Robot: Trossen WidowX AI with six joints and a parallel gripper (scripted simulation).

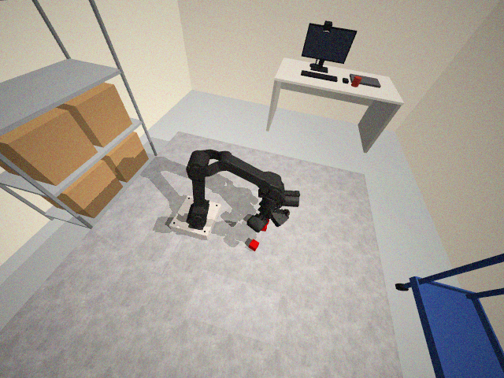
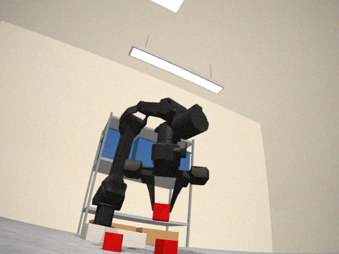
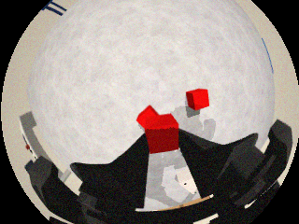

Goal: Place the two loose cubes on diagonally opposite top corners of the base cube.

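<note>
My gripper [image 2: 162,208] [image 3: 162,133] is shut on a red cube [image 2: 161,212] [image 3: 162,140] and holds it well above the floor, fingers pointing down. The held cube looks roughly level. Two more red cubes stand apart on the floor. One cube [image 2: 166,247] [image 3: 149,116] stands below the held cube in the exterior view and is partly hidden behind it in the wrist view. The other cube [image 2: 112,242] [image 3: 198,99] is in full view. The top view shows one floor cube [image 1: 253,245] and a bit of red beneath the gripper. The alike cubes do not show which is the base.
The arm's white base plate [image 1: 175,228] [image 2: 131,239] stands behind the floor cubes in the exterior view. A shelf rack with boxes [image 1: 101,113] stands at the left in the top view, a desk [image 1: 293,75] at the back and a blue cart [image 1: 455,321] at the right.
</note>
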